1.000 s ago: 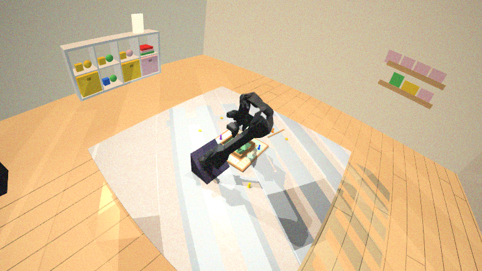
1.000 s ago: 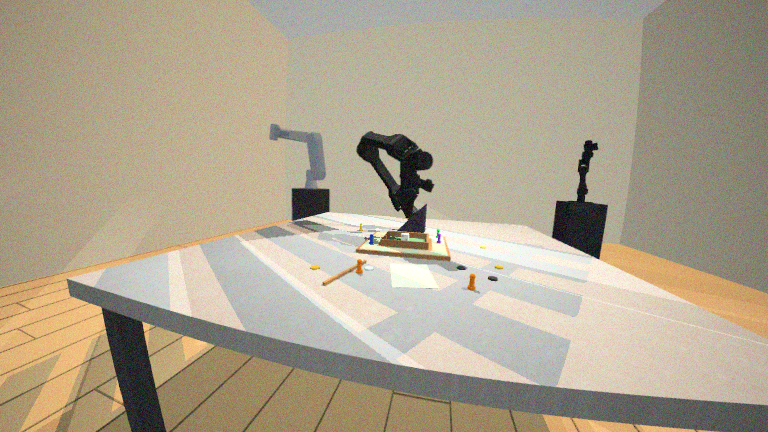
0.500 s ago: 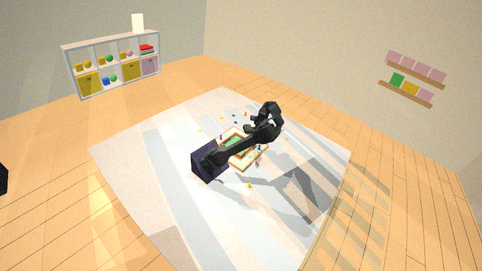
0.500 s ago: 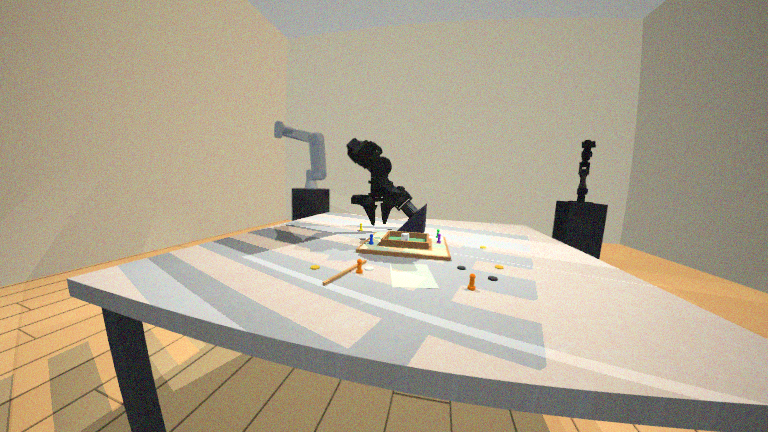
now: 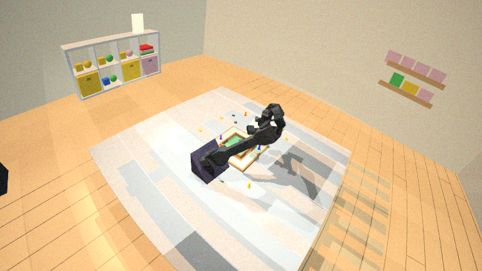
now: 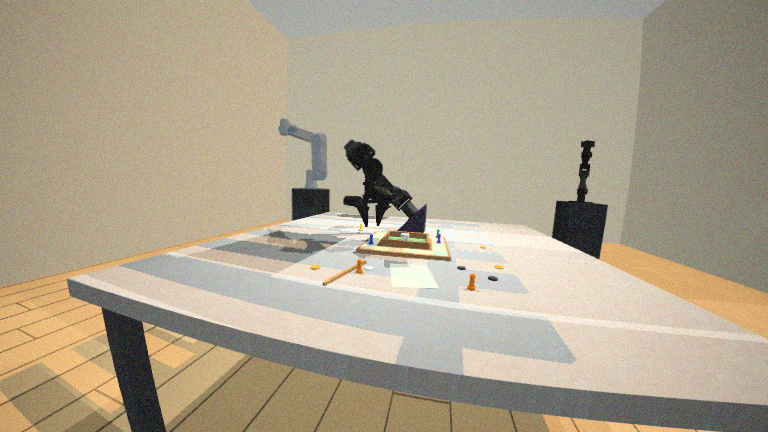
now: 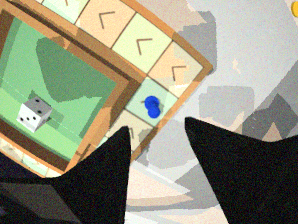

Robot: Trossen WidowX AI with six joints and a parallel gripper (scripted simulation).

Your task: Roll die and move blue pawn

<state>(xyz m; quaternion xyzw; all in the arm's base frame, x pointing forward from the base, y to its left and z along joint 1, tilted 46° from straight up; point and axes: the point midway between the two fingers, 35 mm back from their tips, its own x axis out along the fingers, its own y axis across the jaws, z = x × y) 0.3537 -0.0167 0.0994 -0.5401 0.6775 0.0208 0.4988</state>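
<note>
The blue pawn stands on a square of the track near one corner of the board, upright as the exterior view shows it. Inward from it, the die lies on the green floor of the tray, so I judge the roll done and the pawn's move in hand

The end effector is about half open and holds nothing. It hangs above the board near the pawn, its fingertips apart from it and from the surface

The next move probably calls for centring the fingers over the pawn, lowering them straight astride it and closing gently — the tray wall is near enough that a wide or slanted approach might knock it. Pips show on the die, but I cannot settle the top count from here; that number must be sure before the pawn is carried along the arrows

Farther round the track stands a purple pawn, with a green pawn beside it in the exterior view — both to be left alone, like the yellow pawn off the board
</note>
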